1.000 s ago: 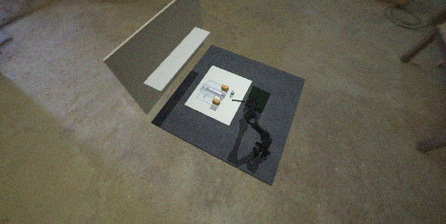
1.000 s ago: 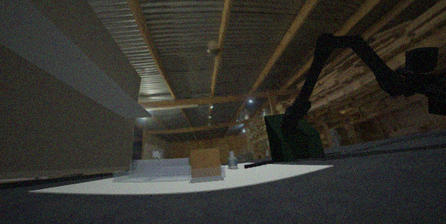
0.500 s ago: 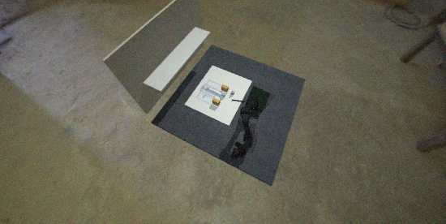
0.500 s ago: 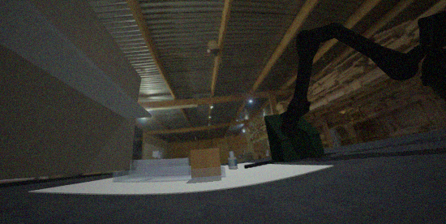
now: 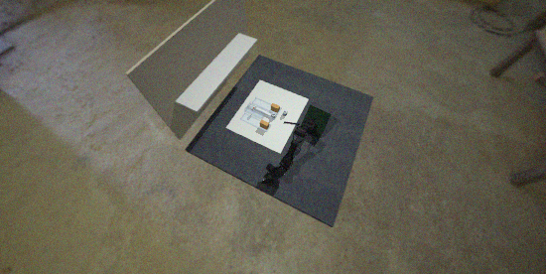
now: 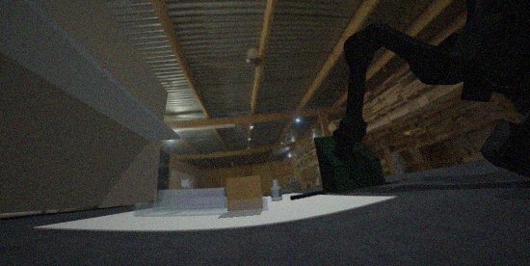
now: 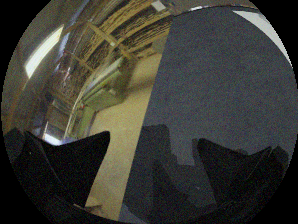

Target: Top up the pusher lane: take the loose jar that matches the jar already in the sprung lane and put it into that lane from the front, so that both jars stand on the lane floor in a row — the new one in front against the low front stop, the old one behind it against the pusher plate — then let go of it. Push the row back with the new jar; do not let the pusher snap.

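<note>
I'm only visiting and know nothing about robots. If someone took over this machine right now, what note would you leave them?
Pincer: open, holding nothing, over the dark mat, away from the white board.
Things: two orange-topped items sit at the lane fixture on the board; a small pale jar stands loose beside it. Too small to tell which jar is in the lane.
Done: nothing yet.
Left: pick the matching loose jar, push it in from the front, release.

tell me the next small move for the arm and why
Probably swing the open, empty gripper toward the white board, aiming for the small loose jar by the lane unit. The top view shows the arm low over the dark mat, short of the board, and the wrist view shows mat, floor, the room's walls and a corner of the white board, with no jar yet in sight.
</note>
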### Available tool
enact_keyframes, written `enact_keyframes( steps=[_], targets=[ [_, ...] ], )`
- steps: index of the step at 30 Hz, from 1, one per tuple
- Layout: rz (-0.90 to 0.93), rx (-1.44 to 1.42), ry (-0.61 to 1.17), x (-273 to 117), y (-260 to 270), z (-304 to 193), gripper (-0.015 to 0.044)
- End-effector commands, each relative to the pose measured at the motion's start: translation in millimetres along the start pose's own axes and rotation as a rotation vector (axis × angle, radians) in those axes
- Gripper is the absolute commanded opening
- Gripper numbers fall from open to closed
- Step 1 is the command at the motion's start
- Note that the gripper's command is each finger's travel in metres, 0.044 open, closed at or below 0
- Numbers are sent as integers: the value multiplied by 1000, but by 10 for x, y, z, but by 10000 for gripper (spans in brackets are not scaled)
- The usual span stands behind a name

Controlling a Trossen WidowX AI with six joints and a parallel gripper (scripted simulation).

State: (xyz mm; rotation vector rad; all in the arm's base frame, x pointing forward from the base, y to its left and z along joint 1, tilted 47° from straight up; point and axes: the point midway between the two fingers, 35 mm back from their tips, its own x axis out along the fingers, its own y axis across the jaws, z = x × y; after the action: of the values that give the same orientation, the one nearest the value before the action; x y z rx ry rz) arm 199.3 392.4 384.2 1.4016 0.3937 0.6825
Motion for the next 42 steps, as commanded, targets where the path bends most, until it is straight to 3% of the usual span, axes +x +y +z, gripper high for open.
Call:
enact_keyframes(
  steps=[1,11,20,32,37,42],
  targets=[
    [-65,-210,-46,177,-231,424,440],
    [-377,-757,-118,394,-1027,1647,440],
    [-724,-1129,-53,125,-1713,2808,440],
    [-1168,-1320,289,-950,-2676,4083,440],
    [-1240,-1255,423,-1355,-2994,4257,440],
    [-1269,-1041,624,-2016,-3521,4291,440]
  ],
)
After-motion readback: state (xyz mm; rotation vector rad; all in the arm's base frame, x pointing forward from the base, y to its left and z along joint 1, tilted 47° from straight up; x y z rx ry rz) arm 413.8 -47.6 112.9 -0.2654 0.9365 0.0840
